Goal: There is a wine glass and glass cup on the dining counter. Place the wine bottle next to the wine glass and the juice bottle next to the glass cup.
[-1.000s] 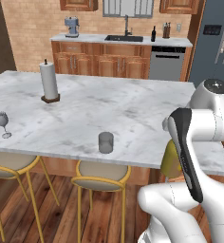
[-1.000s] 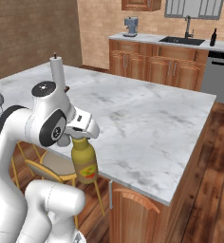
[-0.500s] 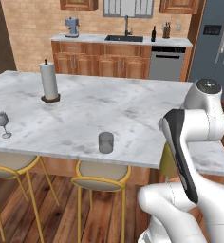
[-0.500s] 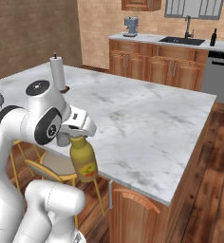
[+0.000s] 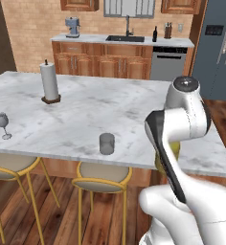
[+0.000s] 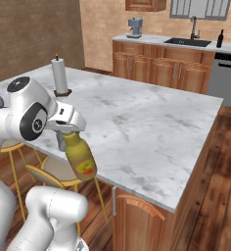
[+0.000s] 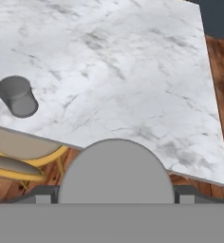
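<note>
While the white arm bends low over the near edge of the marble bench [image 6: 151, 122], its end effector [image 6: 68, 131] is clamped on the neck of the juice bottle [image 6: 80, 158]. In the right base view this bottle hangs in the air just off the bench's near edge, to the right of a stool, not touching the marble. Its long axis is tilted, not upright: the neck points up and toward the arm's left, the base down and toward its right. It is yellow with a rounded body, a narrower olive neck, and a small red and green label on its side. In the left base view only a sliver of yellow [image 5: 174, 152] peeks out behind the arm. In the hand view a grey rounded shape sits between the dark tips, which stand wide around it.

One glass cup [image 5: 107, 143], a short grey see-through tumbler, stands upright near the front edge of the bench; the hand view shows it too [image 7: 17, 97], well apart from the held bottle. One wine glass [image 5: 2, 123], clear and stemmed, stands upright near the front edge, far to the left of the cup.

One wine bottle [image 5: 155, 34], dark and slim, stands upright on the far back counter beside the sink. One paper towel roll [image 5: 50, 82] stands on the bench. Two yellow-legged stools [image 5: 100, 178] are tucked under the bench's front.
</note>
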You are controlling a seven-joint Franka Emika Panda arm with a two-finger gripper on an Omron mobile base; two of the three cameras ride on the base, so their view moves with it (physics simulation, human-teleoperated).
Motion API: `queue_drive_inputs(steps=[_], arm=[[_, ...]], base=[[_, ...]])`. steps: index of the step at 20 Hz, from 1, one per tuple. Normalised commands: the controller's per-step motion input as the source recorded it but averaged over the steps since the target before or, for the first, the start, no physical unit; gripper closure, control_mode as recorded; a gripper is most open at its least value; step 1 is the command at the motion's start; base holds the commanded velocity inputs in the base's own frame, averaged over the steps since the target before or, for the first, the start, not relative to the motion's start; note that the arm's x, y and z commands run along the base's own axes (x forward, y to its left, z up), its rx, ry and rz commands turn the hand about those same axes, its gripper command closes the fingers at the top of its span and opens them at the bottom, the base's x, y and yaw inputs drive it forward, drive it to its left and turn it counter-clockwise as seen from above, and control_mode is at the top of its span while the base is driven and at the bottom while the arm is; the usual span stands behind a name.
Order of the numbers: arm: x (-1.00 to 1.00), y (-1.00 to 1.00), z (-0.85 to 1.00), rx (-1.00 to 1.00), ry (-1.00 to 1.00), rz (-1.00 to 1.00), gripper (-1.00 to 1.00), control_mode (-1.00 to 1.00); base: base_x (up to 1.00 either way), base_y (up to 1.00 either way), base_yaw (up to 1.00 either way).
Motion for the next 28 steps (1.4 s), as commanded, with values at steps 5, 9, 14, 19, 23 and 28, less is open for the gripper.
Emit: queue_drive_inputs(steps=[5,9,14,19,23,28], arm=[[0.09,0.29,0.20,-0.02,0.03,0.00,1.00,-1.00],[0.20,0.15,0.17,0.03,0.03,0.00,1.00,-1.00],[0.23,0.13,0.08,0.11,0.02,0.02,1.00,-1.00],[0.16,0.07,0.00,0.06,0.00,0.03,1.00,-1.00],[0.21,0.16,-0.02,0.01,0.00,0.00,1.00,-1.00],[0.31,0.07,-0.01,0.00,0.00,0.00,1.00,-1.00]], base=[[0.00,0.00,0.00],[0.00,0.00,0.00],[0.00,0.00,0.00],[0.00,0.00,0.00],[0.00,0.00,0.00],[0.00,0.00,0.00]])
